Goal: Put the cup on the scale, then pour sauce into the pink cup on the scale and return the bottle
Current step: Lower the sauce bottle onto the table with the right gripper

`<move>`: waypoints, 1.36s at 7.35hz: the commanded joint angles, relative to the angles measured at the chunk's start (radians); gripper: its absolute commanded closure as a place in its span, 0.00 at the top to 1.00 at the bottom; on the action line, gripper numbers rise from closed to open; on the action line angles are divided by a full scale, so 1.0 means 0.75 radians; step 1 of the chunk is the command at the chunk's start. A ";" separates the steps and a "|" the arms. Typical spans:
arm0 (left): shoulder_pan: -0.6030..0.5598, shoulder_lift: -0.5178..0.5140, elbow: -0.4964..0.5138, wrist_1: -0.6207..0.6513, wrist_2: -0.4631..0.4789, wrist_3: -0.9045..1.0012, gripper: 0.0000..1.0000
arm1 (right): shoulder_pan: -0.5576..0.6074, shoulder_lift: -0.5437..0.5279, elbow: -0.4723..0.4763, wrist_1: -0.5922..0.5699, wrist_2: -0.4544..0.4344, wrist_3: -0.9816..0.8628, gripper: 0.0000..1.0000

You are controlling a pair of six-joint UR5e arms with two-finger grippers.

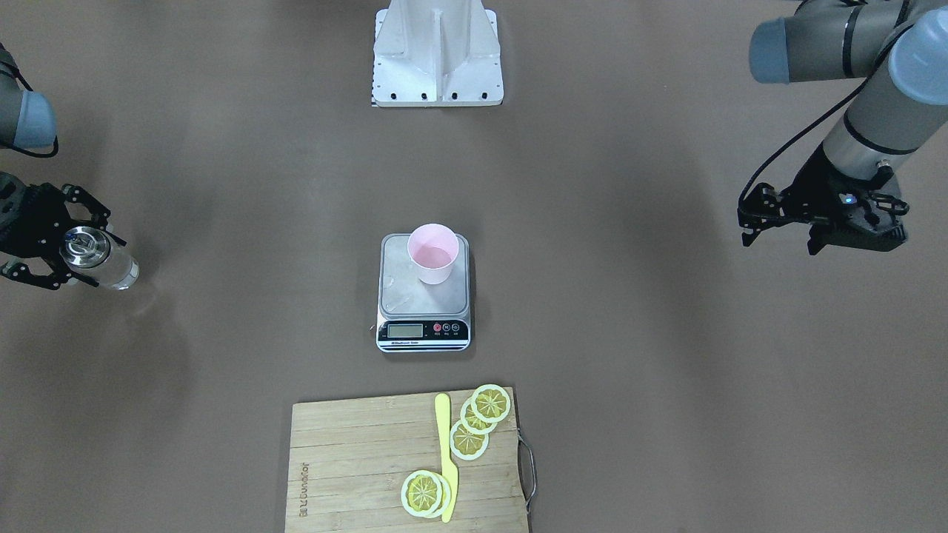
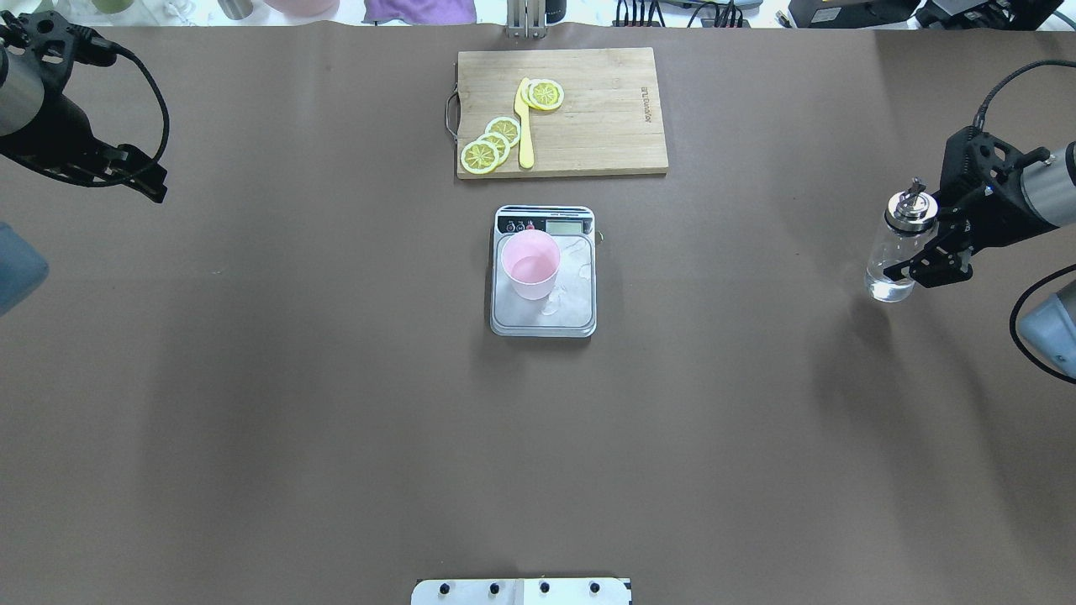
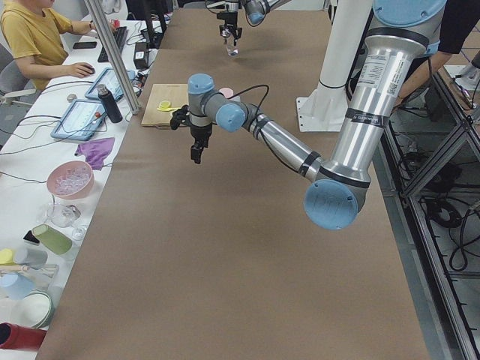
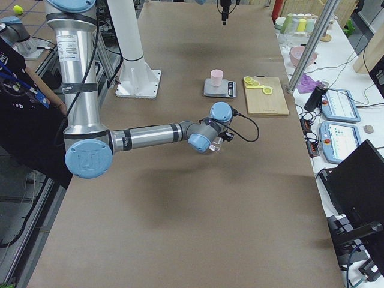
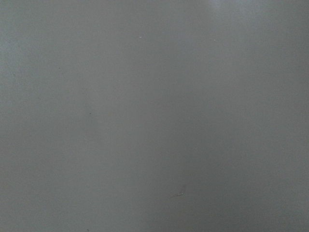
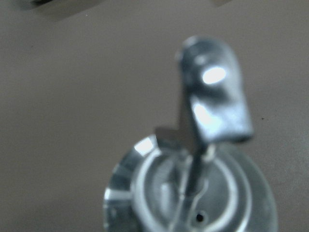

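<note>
A wide brown surface (image 2: 252, 378) carries everything. At its far edge from the robot lies a wooden cutting board (image 2: 605, 118) with a metal handle at 1 end. Just nearer the robot, in the middle of the surface, sits the scale (image 2: 572, 315), its display strip facing the board.

The right hand (image 2: 916, 248) is out near the robot's right edge of the surface, reaching in from the side. Its 2 fingers are closed against either side of the bottle (image 2: 893, 256). The bottle is upright, steel cap and spout on top; whether its base touches the surface I cannot tell. The left hand (image 2: 155, 181) hangs well apart on the opposite side, holding nothing; its fingers are spread wide.

The cup (image 2: 530, 265) stands upright on the scale's steel plate, toward the display end and the robot's left side of it.

On the board lie a yellow knife (image 2: 525, 134) and 5 lemon slices (image 2: 481, 156), 3 on 1 side of the knife and 2 on the other.
</note>
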 commanded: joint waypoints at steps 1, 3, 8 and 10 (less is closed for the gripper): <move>0.000 -0.001 0.000 0.000 0.000 -0.002 0.93 | -0.015 -0.021 -0.004 0.051 0.004 0.032 0.57; 0.000 0.001 0.000 0.000 0.000 -0.002 0.93 | -0.023 -0.029 -0.051 0.152 0.008 0.064 0.57; 0.000 0.005 0.000 -0.002 0.000 0.000 0.93 | -0.050 -0.017 -0.080 0.239 0.014 0.136 0.58; 0.002 0.005 0.002 -0.002 0.000 0.000 0.93 | -0.050 -0.015 -0.094 0.239 0.014 0.134 0.58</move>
